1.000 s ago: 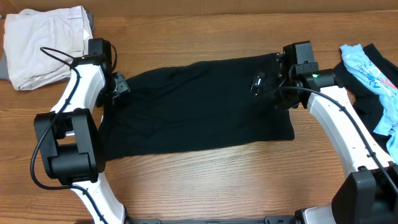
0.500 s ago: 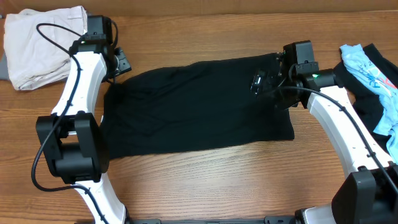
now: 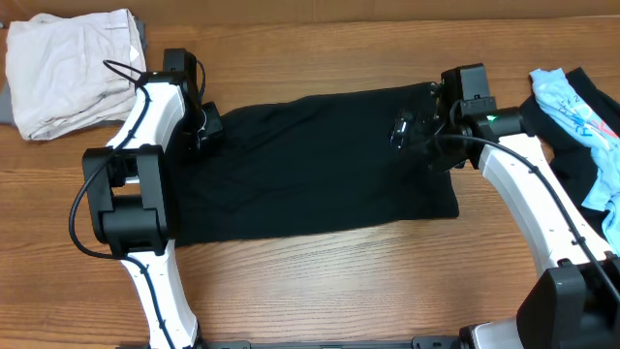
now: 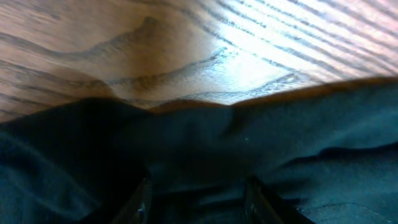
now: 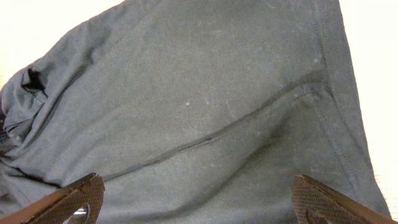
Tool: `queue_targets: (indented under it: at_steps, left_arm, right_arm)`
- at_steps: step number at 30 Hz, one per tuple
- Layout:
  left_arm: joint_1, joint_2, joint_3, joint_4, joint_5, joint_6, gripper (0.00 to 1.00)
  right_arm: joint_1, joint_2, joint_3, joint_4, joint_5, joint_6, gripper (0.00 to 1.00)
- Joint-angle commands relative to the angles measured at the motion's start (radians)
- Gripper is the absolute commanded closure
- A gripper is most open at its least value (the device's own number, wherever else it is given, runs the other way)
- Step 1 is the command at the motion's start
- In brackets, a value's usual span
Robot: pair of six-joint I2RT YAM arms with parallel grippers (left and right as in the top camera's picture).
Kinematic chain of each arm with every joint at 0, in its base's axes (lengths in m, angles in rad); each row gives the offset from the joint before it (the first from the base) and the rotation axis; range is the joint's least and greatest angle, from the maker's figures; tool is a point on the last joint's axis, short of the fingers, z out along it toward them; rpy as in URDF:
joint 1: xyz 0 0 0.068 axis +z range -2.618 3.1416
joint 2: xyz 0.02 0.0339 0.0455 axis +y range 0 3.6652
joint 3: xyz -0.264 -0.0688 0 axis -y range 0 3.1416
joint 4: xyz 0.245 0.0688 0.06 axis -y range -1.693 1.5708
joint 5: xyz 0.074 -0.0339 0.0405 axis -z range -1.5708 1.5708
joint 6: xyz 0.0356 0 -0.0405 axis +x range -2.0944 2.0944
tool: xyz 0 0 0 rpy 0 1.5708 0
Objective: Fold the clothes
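The clothes on the table are chiefly a large black garment (image 3: pixel 310 165), spread flat across the middle. My left gripper (image 3: pixel 205 131) sits at its back left corner. In the left wrist view the two fingers (image 4: pixel 142 200) stand apart, so the left gripper (image 4: pixel 199 199) is open, with the dark cloth (image 4: pixel 280 143) lying between them by its edge. My right gripper (image 3: pixel 412 131) hovers over the garment's back right part. In the right wrist view the right gripper (image 5: pixel 199 202) is wide open above the seamed fabric (image 5: pixel 205 93), with nothing held.
A cream pile (image 3: pixel 68 68) lies at the back left. A light blue printed piece (image 3: pixel 581 107) rests on more black cloth (image 3: pixel 601 165) at the right edge. Bare wooden table (image 4: pixel 186 50) runs along the garment's edge.
My left gripper has swung from the garment's left side, back and then right, onto its back left corner. The right arm and the garment have stayed put.
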Motion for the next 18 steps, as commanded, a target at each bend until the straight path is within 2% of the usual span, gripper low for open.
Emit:
queue_targets:
  at_steps: [1,3,6,10,13,18]
  left_arm:
    - [0.002,0.02,0.003,-0.001,0.02,0.016,0.49]
    - [0.002,0.02,0.004,-0.001,0.02,0.016,0.51]
    - [0.002,0.018,0.021,-0.008,0.02,0.016,0.64]
    - [0.002,0.01,0.087,-0.048,0.02,0.016,0.67]
    - [0.002,0.009,0.108,-0.063,0.021,0.016,0.76]
    - [0.002,0.009,0.108,-0.084,0.021,0.016,0.77]
  right_arm:
    - [0.001,0.005,-0.005,0.003,0.011,-0.007,0.0]
    - [0.001,0.005,-0.005,0.003,0.011,-0.008,0.0]
    - [0.001,0.005,-0.005,0.003,0.011,-0.007,0.0]
    - [0.001,0.004,-0.005,0.003,0.011,-0.007,0.0]
    - [0.001,0.005,-0.005,0.004,0.011,-0.007,0.0]
    - [0.001,0.005,-0.005,0.003,0.011,-0.007,0.0]
